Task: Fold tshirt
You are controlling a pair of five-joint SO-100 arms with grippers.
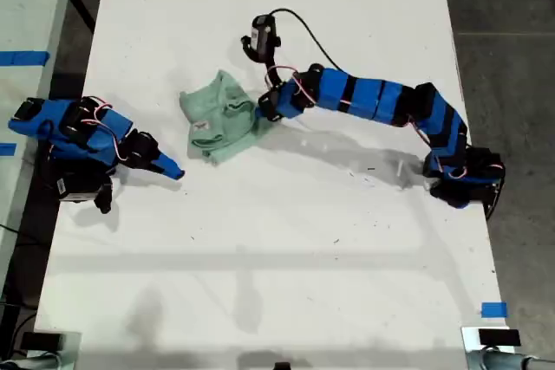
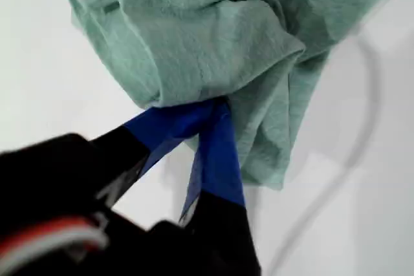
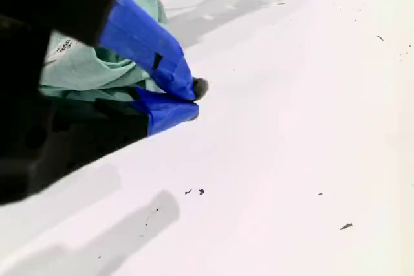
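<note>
The pale mint-green tshirt [image 1: 221, 119] lies crumpled in a small heap on the white table [image 1: 303, 257], left of centre in the exterior view, its white label [image 1: 205, 126] showing. My first gripper [image 1: 267, 110] reaches in from the exterior view's right and is shut on a bunched fold of the tshirt [image 2: 194, 30]; the blue-taped fingertips [image 2: 220, 134] meet in the cloth at my first gripper [image 2: 210, 105]. My second gripper [image 1: 173, 171] rests low over the table at the exterior view's left, a short way from the heap, and looks shut on nothing. Behind my second gripper [image 3: 187, 98] the tshirt [image 3: 84, 63] shows.
A black cable [image 1: 303, 23] loops above the first arm's wrist. A blue tape mark [image 1: 492, 309] sits near the table's corner at the exterior view's lower right. Another pale surface with blue tape [image 1: 22, 58] borders the exterior view's left; dark floor [image 1: 512, 58] lies to the right.
</note>
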